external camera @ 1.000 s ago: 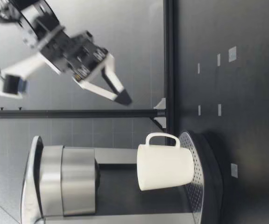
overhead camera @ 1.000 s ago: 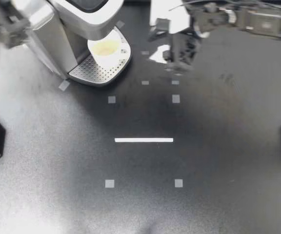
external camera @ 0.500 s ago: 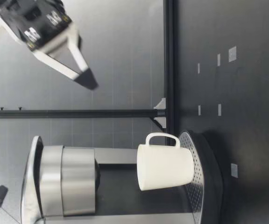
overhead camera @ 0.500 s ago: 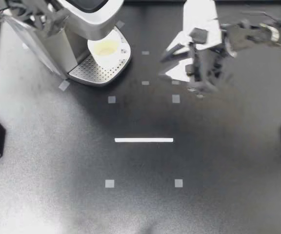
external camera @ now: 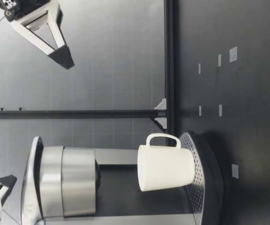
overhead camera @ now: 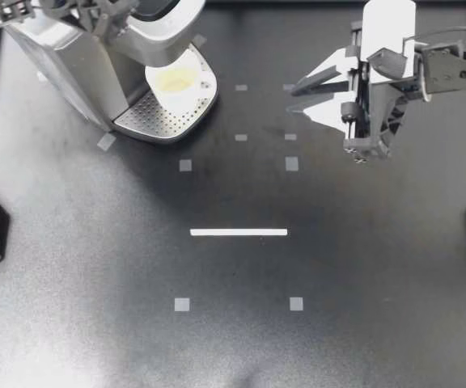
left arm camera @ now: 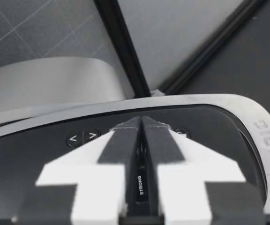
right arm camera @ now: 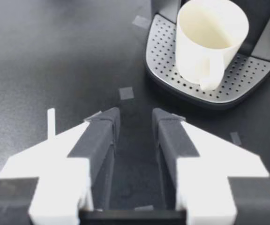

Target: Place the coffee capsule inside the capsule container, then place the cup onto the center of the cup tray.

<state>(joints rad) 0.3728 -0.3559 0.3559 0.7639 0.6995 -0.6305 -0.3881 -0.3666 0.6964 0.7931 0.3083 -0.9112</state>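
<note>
1. Cup (overhead camera: 176, 81) stands upright on the perforated cup tray (overhead camera: 156, 121), under the spout of the coffee machine (overhead camera: 71, 56); it sits toward the back of the tray, close to the machine body; handle points toward my right side.
2. Low view: cup (external camera: 165, 168) rests base-down on the tray (external camera: 196, 145); the machine's head (external camera: 64, 183) is above the rim and apart from it.
3. Right gripper (overhead camera: 302, 101) hangs over the table, well apart from the cup, tips pointing toward the machine.
4. Right wrist view: right gripper (right arm camera: 135, 117) has its fingers (right arm camera: 100, 136) parted; only bare table (right arm camera: 55, 56) between them, nothing held; cup (right arm camera: 210, 37) ahead on the tray (right arm camera: 168, 65), handle facing this camera.
5. Low view: right gripper (external camera: 62, 58) is high above the table, about level with the machine's head.
6. Left gripper (overhead camera: 112, 16) is over the top of the machine; in the low view it (external camera: 3, 183) shows beside the machine's top.
7. Left wrist view: left gripper (left arm camera: 142, 124) has its fingers pressed together, holding nothing; tips lie over the dark control panel (left arm camera: 210, 126); cannot tell whether they touch it.
8. Table (overhead camera: 379, 283) carries a white tape strip (overhead camera: 239, 232) and small square marks (overhead camera: 182, 305).
</note>
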